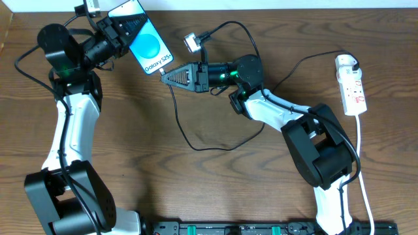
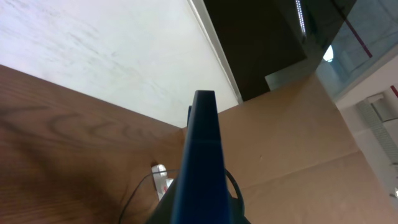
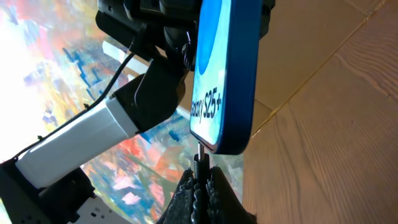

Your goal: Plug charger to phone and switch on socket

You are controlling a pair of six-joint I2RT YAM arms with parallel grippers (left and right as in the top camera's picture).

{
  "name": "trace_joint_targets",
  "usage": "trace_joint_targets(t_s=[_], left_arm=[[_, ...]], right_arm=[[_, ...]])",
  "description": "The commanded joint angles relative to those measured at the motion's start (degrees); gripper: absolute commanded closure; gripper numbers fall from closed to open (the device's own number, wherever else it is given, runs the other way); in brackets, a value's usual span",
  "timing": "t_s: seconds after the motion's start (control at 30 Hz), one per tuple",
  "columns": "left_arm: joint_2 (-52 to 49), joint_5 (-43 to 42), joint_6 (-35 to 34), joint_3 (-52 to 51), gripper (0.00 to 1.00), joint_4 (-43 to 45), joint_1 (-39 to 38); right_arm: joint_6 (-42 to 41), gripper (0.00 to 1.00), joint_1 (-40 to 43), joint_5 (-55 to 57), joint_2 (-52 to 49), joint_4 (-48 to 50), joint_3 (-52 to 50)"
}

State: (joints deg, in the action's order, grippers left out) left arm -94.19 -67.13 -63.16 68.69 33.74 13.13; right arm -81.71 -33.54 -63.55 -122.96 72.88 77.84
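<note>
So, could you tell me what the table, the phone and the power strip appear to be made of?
Table: brown wood or wood-look laminate, matte, visible grain. Phone: glossy glass-like screen, dark blue frame, material unclear. Power strip: smooth white plastic, apparently.

The overhead camera looks straight down on the whole table (image 1: 215,196) from well above, with the phone (image 1: 149,44) at 11 o'clock. The left wrist camera sits very close against the phone, sighting along its narrow edge and tilted up off the table. The right wrist camera, equally near, faces the phone's lower end and screen from about 3 o'clock; all three views share the phone.
</note>
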Motion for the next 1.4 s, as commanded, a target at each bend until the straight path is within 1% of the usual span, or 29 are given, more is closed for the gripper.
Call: trace_joint_targets(t_s=[0.0,0.47,0.8,1.37], left_arm=[[0.6,-1.3,0.5,0.0,0.93,0.9,0.0],[0.6,-1.5,1.2,0.0,0.93,0.9,0.0],[0.6,-3.8,2.9,0.0,0.93,0.9,0.0],[0.6,-3.0,3.5,0.0,0.93,0.9,-1.0]], right_arm=[[-1.0,0.99,0.2,2.1,0.0,0.2,0.9],[-1.6,0.99,0.4,3.0,0.0,-0.4,0.9],[-1.6,0.99,1.4,3.0,0.0,-0.4,0.9],[-1.6,0.99,-0.2,3.0,0.0,-0.4,0.9]])
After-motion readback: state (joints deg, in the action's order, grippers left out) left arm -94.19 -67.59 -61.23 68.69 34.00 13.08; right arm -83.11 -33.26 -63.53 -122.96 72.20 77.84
